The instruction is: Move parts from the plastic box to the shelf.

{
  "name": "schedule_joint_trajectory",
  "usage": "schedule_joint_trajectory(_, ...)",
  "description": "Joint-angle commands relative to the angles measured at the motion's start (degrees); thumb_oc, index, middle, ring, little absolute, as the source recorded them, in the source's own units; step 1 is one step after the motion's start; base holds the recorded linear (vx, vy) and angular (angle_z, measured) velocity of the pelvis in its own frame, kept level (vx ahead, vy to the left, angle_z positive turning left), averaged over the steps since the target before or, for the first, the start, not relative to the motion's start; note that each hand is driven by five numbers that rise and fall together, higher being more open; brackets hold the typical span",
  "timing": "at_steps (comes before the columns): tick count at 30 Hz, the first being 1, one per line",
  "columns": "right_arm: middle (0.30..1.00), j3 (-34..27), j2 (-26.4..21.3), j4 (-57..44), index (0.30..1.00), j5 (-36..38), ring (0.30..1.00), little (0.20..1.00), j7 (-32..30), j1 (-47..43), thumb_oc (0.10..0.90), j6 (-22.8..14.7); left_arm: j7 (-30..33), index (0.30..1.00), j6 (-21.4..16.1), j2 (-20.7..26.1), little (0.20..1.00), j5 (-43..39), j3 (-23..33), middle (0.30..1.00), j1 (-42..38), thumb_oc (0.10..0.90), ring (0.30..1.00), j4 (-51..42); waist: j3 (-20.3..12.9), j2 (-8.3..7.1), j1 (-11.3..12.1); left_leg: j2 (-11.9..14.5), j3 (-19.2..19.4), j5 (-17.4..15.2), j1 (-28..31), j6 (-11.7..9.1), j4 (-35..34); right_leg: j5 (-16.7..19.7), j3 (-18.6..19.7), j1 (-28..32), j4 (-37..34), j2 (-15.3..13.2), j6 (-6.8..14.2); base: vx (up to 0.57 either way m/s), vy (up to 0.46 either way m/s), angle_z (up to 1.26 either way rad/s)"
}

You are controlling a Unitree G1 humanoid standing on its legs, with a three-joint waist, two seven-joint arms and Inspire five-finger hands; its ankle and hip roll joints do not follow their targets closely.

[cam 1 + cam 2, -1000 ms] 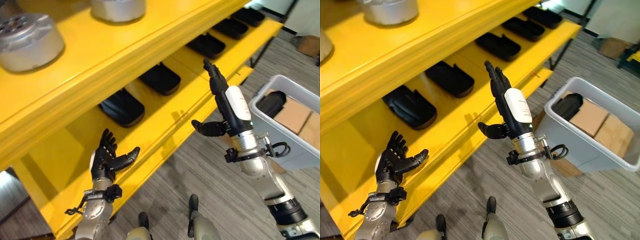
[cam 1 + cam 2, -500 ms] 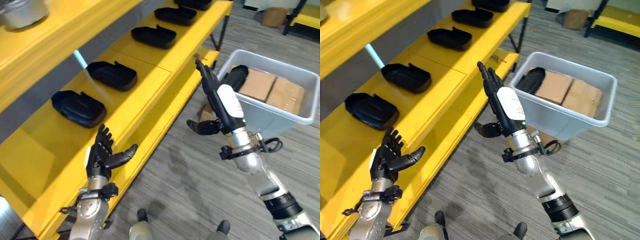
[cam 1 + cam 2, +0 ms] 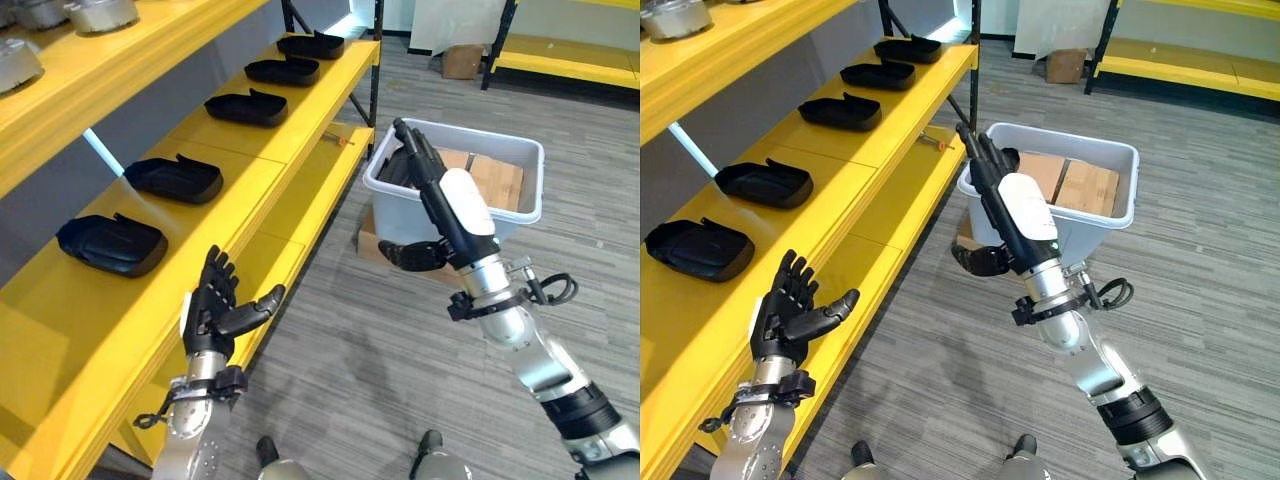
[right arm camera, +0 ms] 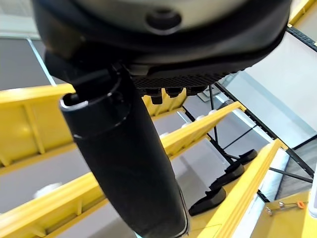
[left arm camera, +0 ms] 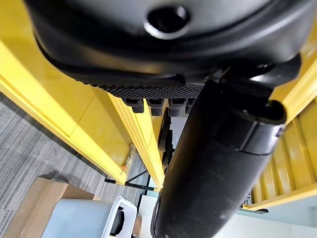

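Since the frame 1 s back, camera had swung twd the plastic box; both hands kept same raised pose, nothing picked up. Right hand was held up in front of box, fingers straight, thumb out, empty. Dark part lay in box's near-shelf end, beside cardboard. Left hand was up by shelf edge, fingers spread, empty. Black parts sat in row on shelf.

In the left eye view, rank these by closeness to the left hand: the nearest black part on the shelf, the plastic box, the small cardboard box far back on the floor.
From the left hand:
1. Black part, on the shelf, to its left and just ahead.
2. Plastic box, on a cardboard box to the right.
3. Cardboard box, far back, past the plastic box.
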Motion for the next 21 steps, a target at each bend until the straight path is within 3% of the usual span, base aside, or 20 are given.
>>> schedule_joint_trajectory(1, 1.0, -3.67, 2.99, -6.13, 1.0, 2.91, 1.0, 1.0, -3.43, -5.35, 0.9, -4.25, -0.5, 1.0, -6.25, 2.58, 1.0, 0.02, 0.84, 1.0, -4.49, 0.9, 1.0, -6.39, 0.21, -5.8, 2.01, -11.19, -9.48, -0.77, -5.51, -0.92, 8.3, 8.33, -1.25, 19.34, -33.99, 8.93, 0.15, 0.13, 0.047, -0.2)
schedule_joint_trajectory(3, 1.0, -4.09, 3.16, -6.18, 1.0, 4.03, 1.0, 1.0, -2.72, -4.26, 0.9, -4.98, -0.7, 1.0, -6.37, 2.34, 1.0, 0.42, 0.44, 1.0, -4.38, 0.9, 1.0, -6.27, -0.05, -6.57, 2.17, -12.9, -9.65, -0.06, -7.21, -0.57, 1.42, 8.91, 0.24, 18.84, -33.99, 8.71, 1.42, 0.2, 0.124, -0.32)
schedule_joint_trajectory(4, 1.0, -3.95, 3.26, -5.65, 1.0, 4.59, 1.0, 1.0, -2.28, -3.23, 0.9, -5.13, -0.75, 1.0, -6.57, 2.32, 1.0, 0.84, 0.02, 1.0, -4.57, 0.9, 1.0, -5.76, 0.17, -6.26, 3.14, -13.83, -11.82, 3.51, -9.96, -1.35, -2.89, 8.68, 1.51, 19.52, -33.99, 9.04, 2.08, 0.21, 0.136, -0.49)
schedule_joint_trajectory(5, 1.0, -4.06, 3.21, -5.65, 1.0, 4.61, 1.0, 1.0, -2.27, -3.13, 0.9, -5.18, -0.72, 1.0, -6.63, 2.32, 1.0, 0.88, -0.14, 1.0, -4.65, 0.9, 1.0, -5.66, -0.04, -6.31, 3.14, -13.94, -11.86, 4.14, -9.71, -1.48, -3.84, 8.6, 1.43, 19.38, -33.99, 9.01, 2.06, 0.22, 0.12, -0.51)
schedule_joint_trajectory(7, 1.0, -3.74, 3.51, -5.75, 1.0, 4.89, 1.0, 1.0, -1.88, -2.87, 0.9, -5.16, -0.98, 1.0, -6.72, 2.75, 1.0, 1.09, -1.1, 1.0, -5.64, 0.9, 1.0, -5.32, 0.43, -5.59, 4.44, -16.61, -16.78, 6.32, -11.29, -2.5, -6.71, 8.11, 3.78, 20.38, -33.99, 9.55, 2.56, 0.21, 0.164, -1.0)
schedule_joint_trajectory(8, 1.0, -3.31, 3.93, -5.88, 1.0, 4.78, 1.0, 1.0, -1.33, -2.84, 0.9, -5.25, -1.03, 1.0, -6.86, 2.6, 1.0, 0.64, -1.24, 1.0, -5.56, 0.9, 1.0, -4.95, 0.18, -5.39, 4.85, -17.17, -17.41, 4.71, -9.38, -1.54, -7.67, 7.54, 4.95, 20.94, -33.99, 9.64, 2.89, 0.4, 0.417, -1.4)
schedule_joint_trajectory(10, 1.0, -2.54, 5.81, -6.11, 1.0, 4.17, 1.0, 1.0, 0.26, -2.54, 0.9, -5.08, -1.55, 1.0, -7.33, 3.62, 1.0, 0.63, -2.35, 1.0, -6.77, 0.9, 1.0, -4.52, -2.12, -5.88, 3.7, -19.49, -13.82, 2.92, -5.21, 0.67, -9.86, 7.64, 6.19, 22.85, -33.5, 7.27, 3.81, 0.39, 0.408, -1.24)
schedule_joint_trajectory(16, 1.0, -0.44, 7.75, -5.39, 1.0, 3.27, 1.0, 1.0, 1.39, -4.47, 0.9, -3.91, -0.65, 1.0, -7.0, 5.05, 1.0, 1.19, -3.13, 1.0, -8.19, 0.9, 1.0, -4.57, -3.49, -6.77, 3.19, -22.0, -8.93, -0.17, -1.25, 4.44, -11.68, 7.13, 8.51, 19.94, -27.26, 3.57, 5.68, 0.17, 0.209, -0.71)
schedule_joint_trajectory(18, 1.0, -0.14, 8.5, -5.16, 1.0, 3.09, 1.0, 1.0, 1.65, -4.23, 0.9, -3.78, -0.2, 1.0, -6.69, 5.4, 1.0, 1.37, -3.27, 1.0, -8.59, 0.9, 1.0, -4.28, -3.27, -6.8, 2.94, -22.67, -7.86, -1.64, 0.37, 5.6, -11.61, 7.14, 8.61, 17.96, -22.37, 2.42, 5.94, 0.1, 0.123, -0.28)
schedule_joint_trajectory(21, 1.0, -0.18, 9.16, -5.27, 1.0, 3.47, 1.0, 1.0, 2.7, -2.7, 0.9, -3.73, 0.14, 1.0, -6.15, 6.55, 1.0, 2.27, -2.79, 1.0, -7.99, 0.9, 1.0, -4.6, -0.95, -6.21, 0.83, -23.31, -5.85, -4.81, 4.69, 7.78, -10.8, 12.41, 7.88, 10.15, -9.52, 1.9, 6.13, 0.16, 0.181, -0.24)
